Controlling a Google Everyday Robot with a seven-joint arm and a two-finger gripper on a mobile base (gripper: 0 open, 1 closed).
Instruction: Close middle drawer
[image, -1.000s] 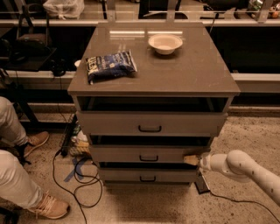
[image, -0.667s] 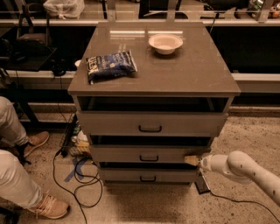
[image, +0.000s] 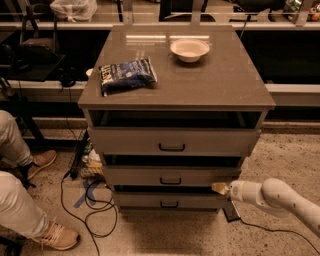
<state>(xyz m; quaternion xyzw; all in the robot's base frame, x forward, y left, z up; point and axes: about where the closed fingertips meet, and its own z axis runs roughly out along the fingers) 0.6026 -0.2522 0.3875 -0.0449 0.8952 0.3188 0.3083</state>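
The middle drawer (image: 172, 176) is the second of three grey-wood fronts on the cabinet, with a small black loop handle (image: 170, 181) at its centre. It stands pulled out a little, with a dark gap above its front. My gripper (image: 219, 188) comes in from the lower right on a white arm (image: 280, 199). Its tan tip sits at the drawer front's lower right corner, touching or nearly touching it.
The top drawer (image: 172, 141) and bottom drawer (image: 169, 201) also stand slightly out. A blue snack bag (image: 127, 75) and a white bowl (image: 189, 49) rest on the cabinet top. A seated person's legs and shoes (image: 30, 210) are at the left, with cables (image: 90, 200) on the floor.
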